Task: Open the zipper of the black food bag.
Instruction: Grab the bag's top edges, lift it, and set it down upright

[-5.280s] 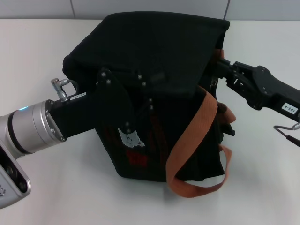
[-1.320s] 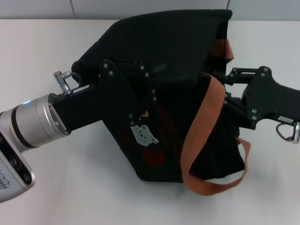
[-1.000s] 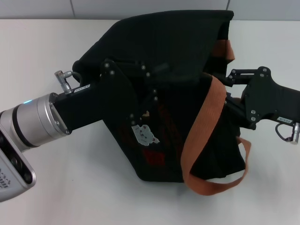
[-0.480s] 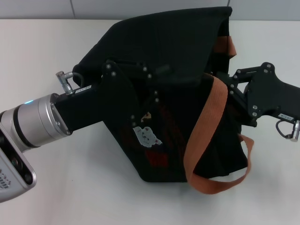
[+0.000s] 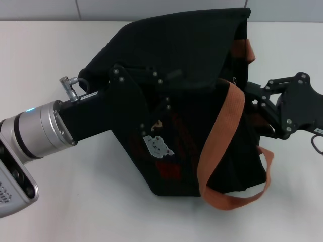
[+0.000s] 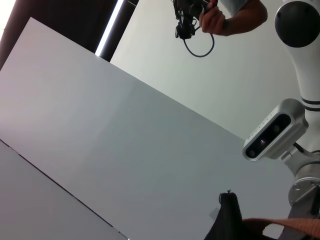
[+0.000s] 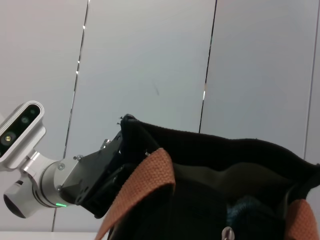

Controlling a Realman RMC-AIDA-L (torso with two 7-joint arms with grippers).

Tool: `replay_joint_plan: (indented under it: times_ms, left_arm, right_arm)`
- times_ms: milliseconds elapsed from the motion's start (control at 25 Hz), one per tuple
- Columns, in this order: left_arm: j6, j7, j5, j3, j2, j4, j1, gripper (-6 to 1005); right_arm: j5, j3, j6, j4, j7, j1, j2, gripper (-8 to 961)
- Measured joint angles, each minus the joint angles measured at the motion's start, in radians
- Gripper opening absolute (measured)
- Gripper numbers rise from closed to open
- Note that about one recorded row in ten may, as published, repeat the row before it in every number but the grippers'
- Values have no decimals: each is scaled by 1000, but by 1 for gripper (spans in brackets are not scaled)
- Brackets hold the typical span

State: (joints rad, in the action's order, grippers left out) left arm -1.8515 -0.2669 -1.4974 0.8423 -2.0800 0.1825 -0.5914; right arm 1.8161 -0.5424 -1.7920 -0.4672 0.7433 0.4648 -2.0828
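The black food bag (image 5: 181, 50) stands tilted on the white table, its bear patch (image 5: 157, 145) and red lettering facing me. My left gripper (image 5: 164, 85) reaches in from the left and is shut on the bag's fabric at the front upper edge; its fingertips are buried in the black cloth. At the bag's right side my right gripper (image 5: 256, 108) is shut, close to the orange strap (image 5: 222, 136). In the right wrist view the bag (image 7: 215, 170) gapes open, and the small silver pull tab of the zipper (image 7: 227, 233) hangs at the rim.
Bare white table (image 5: 60, 201) lies in front and to the left. A grey panel wall (image 5: 151, 7) stands close behind the bag. The left wrist view shows the bag's corner (image 6: 230, 217), the robot's right wrist camera (image 6: 275, 131) and a person's hand (image 6: 225, 15) overhead.
My right gripper has slid to the right, away from the bag's side. Since five seconds ago the bag has been tilted and shifted right. The left arm has barely moved.
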Motion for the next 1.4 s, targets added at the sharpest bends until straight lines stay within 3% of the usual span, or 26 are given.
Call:
replay_joint_plan:
  times_ms: [360, 640, 880, 1400]
  left_arm:
    - [3, 0, 2, 0, 0, 0, 0, 94]
    - [3, 0, 2, 0, 0, 0, -1, 94]
    - [2, 0, 3, 0, 0, 0, -1, 95]
    - [-1, 0, 1, 0, 0, 0, -1, 95]
  right_arm:
    - [9, -32, -24, -32, 28, -1, 0, 62]
    - [1, -30, 16, -30, 24, 17, -4, 266]
    - [-51, -36, 49, -9, 5, 23, -6, 500]
    - [-99, -68, 63, 21, -80, 17, -7, 463]
